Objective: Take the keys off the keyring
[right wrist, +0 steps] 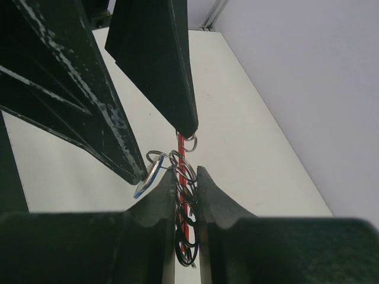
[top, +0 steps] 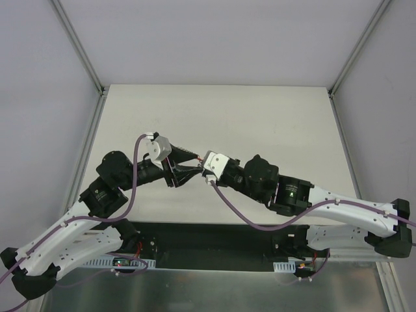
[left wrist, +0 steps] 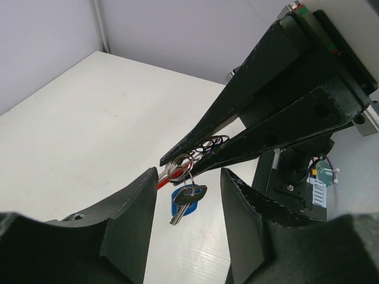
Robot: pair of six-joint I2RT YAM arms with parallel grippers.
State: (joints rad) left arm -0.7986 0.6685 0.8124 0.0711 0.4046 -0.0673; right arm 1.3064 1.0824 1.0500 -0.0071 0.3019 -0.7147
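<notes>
Your right gripper (right wrist: 185, 174) is clenched on the thin silvery wire keyring (left wrist: 179, 167) with its red tag. Your left gripper (left wrist: 188, 177) gapes around the small grey metal keys (left wrist: 189, 195) below the keyring. Close off-centre and they probably swing away.

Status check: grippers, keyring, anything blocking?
Right gripper shut on the keyring. Left gripper open, fingers either side of the hanging keys. Keys not yet off. No obstruction seen.
</notes>
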